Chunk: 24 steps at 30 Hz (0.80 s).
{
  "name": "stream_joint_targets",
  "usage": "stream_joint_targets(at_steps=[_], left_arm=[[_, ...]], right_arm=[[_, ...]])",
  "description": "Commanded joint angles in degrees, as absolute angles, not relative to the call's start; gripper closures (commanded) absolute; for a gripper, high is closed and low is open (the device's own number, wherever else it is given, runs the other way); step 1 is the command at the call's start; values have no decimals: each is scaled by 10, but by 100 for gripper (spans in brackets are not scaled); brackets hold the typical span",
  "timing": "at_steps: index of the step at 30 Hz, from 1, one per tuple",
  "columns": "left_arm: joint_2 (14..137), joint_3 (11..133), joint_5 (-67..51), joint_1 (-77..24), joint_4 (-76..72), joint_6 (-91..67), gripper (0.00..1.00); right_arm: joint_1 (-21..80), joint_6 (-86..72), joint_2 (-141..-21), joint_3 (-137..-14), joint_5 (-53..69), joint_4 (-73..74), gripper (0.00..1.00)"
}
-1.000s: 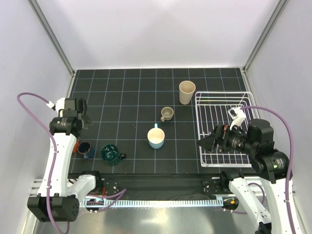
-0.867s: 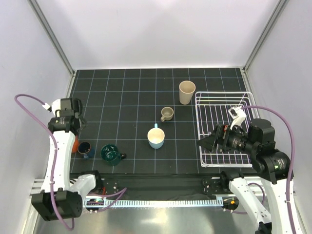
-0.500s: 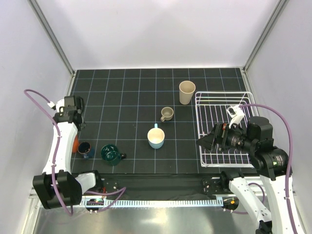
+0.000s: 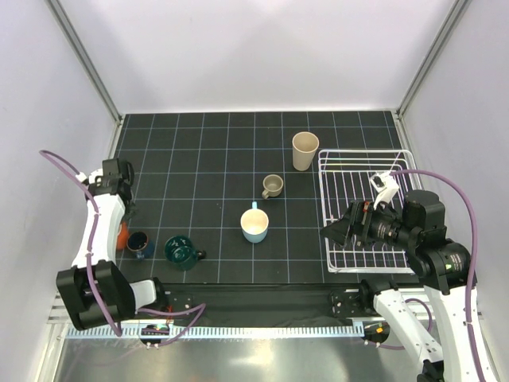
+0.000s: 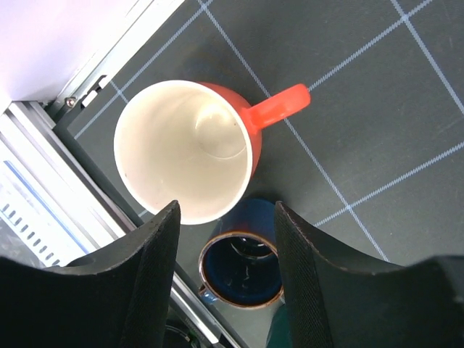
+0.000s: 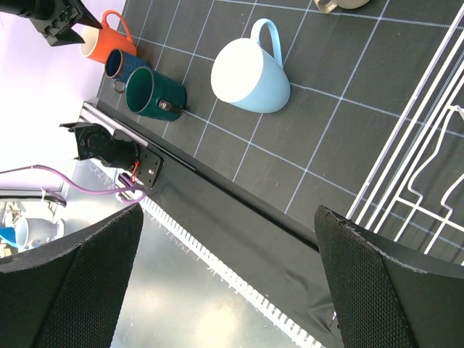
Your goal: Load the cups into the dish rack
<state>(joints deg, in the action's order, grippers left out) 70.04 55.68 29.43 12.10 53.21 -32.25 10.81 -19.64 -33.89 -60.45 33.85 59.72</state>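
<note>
My left gripper [image 4: 123, 213] is open and hovers above the orange cup [image 5: 185, 148] and the navy cup [image 5: 243, 257] at the mat's left edge. In the left wrist view the gripper [image 5: 226, 217] frames both, holding nothing. From above, the orange cup [image 4: 122, 235] is partly hidden by the arm, beside the navy cup [image 4: 138, 243] and the dark teal mug [image 4: 180, 251]. The light blue mug [image 4: 254, 225], taupe mug [image 4: 272, 186] and beige tumbler [image 4: 305, 150] stand mid-mat. My right gripper [image 4: 334, 231] is open and empty at the left side of the white dish rack [image 4: 370, 208].
The right wrist view shows the light blue mug [image 6: 250, 76], teal mug [image 6: 154, 93], rack wires [image 6: 428, 145] and the mat's near edge with a metal rail [image 6: 217, 246]. The left wall and its frame rail [image 5: 109, 69] run close beside the orange cup.
My left wrist has swung left and toward the near edge, coming over the orange and navy cups. The right arm has hardly moved. No cup has moved.
</note>
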Motion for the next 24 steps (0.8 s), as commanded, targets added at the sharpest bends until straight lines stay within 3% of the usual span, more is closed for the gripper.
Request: stream_joint_targets(at_steps=[1,8,14,24], left_arm=[[717,555,284,135,501,-316,46],[762,566,283,145,487,-317,48],[787,560,275,149,489,-331,59],[800,553,263,152,492,-353,59]], right_arm=[[111,-202,-345,-617,344,577,0],[111,-202,-345,-618,344,577,0],[111,-201,-345,-621,340,579,0],[112,-205,-345,-621,338,579,0]])
